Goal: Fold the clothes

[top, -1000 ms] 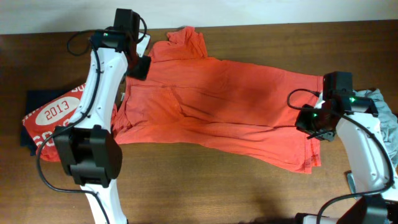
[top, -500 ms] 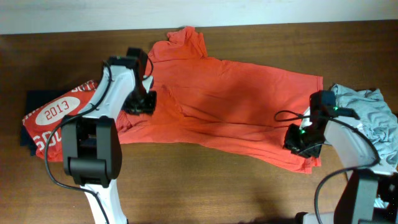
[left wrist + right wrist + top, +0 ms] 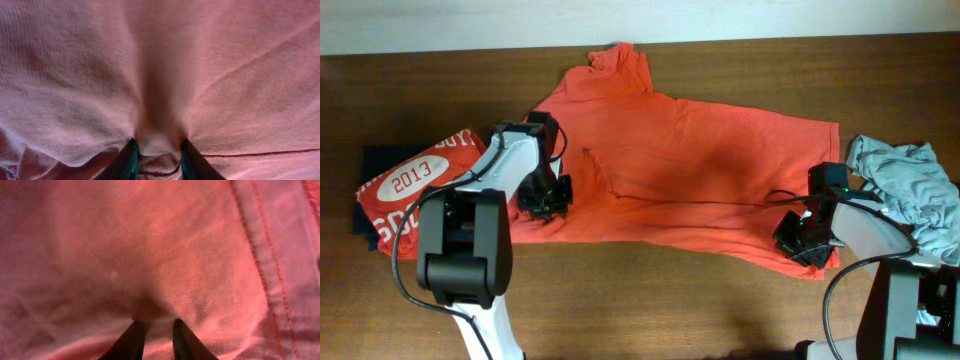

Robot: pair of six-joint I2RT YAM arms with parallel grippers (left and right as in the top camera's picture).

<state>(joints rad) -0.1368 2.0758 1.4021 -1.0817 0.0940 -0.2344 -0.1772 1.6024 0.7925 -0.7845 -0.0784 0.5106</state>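
A large orange-red T-shirt lies spread across the table, one sleeve pointing to the far edge. My left gripper presses down on its near-left part. In the left wrist view a ridge of the orange fabric lies between the part-open fingers of that gripper. My right gripper sits on the shirt's near-right corner, beside the hem. In the right wrist view its jaws stand narrow, with the cloth lying under them.
A crumpled pale grey-blue T-shirt lies at the right edge, close to my right arm. At the left sits a folded orange-red shirt with white lettering on top of a dark navy one. Brown tabletop shows along the near side.
Both grippers have come toward the near edge of the shirt, the left from the far-left shoulder, the right from the right hem. Both have narrowed onto the fabric.
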